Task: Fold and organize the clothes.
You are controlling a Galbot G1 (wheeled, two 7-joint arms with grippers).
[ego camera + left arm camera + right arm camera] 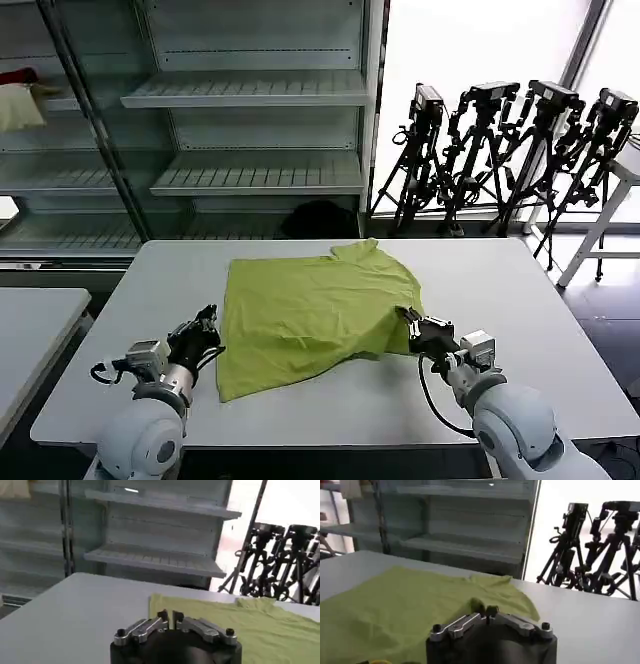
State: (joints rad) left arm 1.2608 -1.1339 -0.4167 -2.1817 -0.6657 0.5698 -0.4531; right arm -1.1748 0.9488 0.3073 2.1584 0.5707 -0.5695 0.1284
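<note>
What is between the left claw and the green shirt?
Nothing. In the head view, just a thin strip of bare white table separates the left claw from the lime-green shirt. The left wrist view shows the claw's tips overlapping the shirt's left edge.

Plain lime-green shirt [312, 312] (white table [520, 290]).

The shirt [312, 312] lies on the table [520, 300], near its centre, with the collar toward 3 o'clock. The left gripper [207, 326] sits at the shirt's 9 o'clock edge, just beside the fabric; the right gripper [412, 322] sits at its 3 o'clock edge, touching the sleeve. Shelving [250, 100] stands behind the table at 12 o'clock, tripods [510, 150] at 2 o'clock.
</note>
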